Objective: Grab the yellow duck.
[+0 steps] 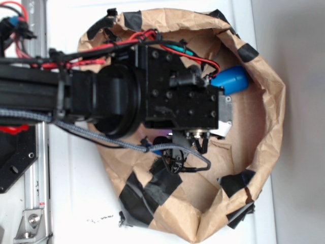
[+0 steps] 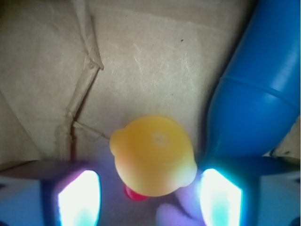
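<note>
Tool point(image 2: 148, 197) fingers point(image 2: 79, 197) stand apart, one on each side of the yellow duck point(image 2: 154, 155), and in the wrist view neither glowing pad can be seen touching it. That duck sits on crumpled brown paper point(image 2: 155, 61), its small red beak point(image 2: 134, 194) pointing toward the bottom edge of the view. Just beside it on the right lies a blue bottle-shaped toy point(image 2: 256, 99), whose body reaches up to the top right corner. In the exterior view the black arm point(image 1: 117, 96) comes in from the left and hangs over a brown paper bowl point(image 1: 269, 101) patched with black tape, which rests on a white worktop point(image 1: 71, 203). The arm hides the duck there, and only one end of the blue toy point(image 1: 231, 80) shows past it.
</note>
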Robot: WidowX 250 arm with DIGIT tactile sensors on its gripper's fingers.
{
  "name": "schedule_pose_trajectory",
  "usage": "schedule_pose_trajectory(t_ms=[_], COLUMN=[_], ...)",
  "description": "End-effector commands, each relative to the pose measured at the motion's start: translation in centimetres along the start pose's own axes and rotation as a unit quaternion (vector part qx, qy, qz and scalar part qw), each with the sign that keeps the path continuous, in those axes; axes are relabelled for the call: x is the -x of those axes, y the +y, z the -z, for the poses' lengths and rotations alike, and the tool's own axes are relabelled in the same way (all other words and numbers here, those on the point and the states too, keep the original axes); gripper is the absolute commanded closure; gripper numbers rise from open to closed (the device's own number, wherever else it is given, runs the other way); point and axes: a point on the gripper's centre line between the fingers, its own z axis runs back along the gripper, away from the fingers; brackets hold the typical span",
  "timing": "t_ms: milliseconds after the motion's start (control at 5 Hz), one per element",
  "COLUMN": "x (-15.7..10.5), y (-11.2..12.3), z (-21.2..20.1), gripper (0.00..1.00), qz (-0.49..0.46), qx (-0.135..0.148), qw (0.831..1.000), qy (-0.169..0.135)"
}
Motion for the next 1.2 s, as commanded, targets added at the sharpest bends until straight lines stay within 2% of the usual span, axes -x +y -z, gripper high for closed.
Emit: schedule_pose_trajectory(t_ms=[0, 200, 400, 600, 800, 1000], x=[0.3, 0.4, 1.2, 3.6, 5.0, 5.1], y=[-1.4, -1.0, 0.2, 1.8, 2.6, 1.7], z=[0.6, -1.0, -5.8, -10.6, -15.6, -17.2], gripper=[1.0, 1.0, 1.0, 1.0, 1.0, 1.0], qz=[0.019, 0.011, -0.012, -0.037, -0.064, -0.148], qx=[0.001, 0.001, 0.001, 0.066, 0.065, 0.087], qw=[1.0, 1.0, 0.999, 0.993, 0.992, 0.984], qy=[0.004, -0.01, -0.051, -0.092, -0.082, -0.056])
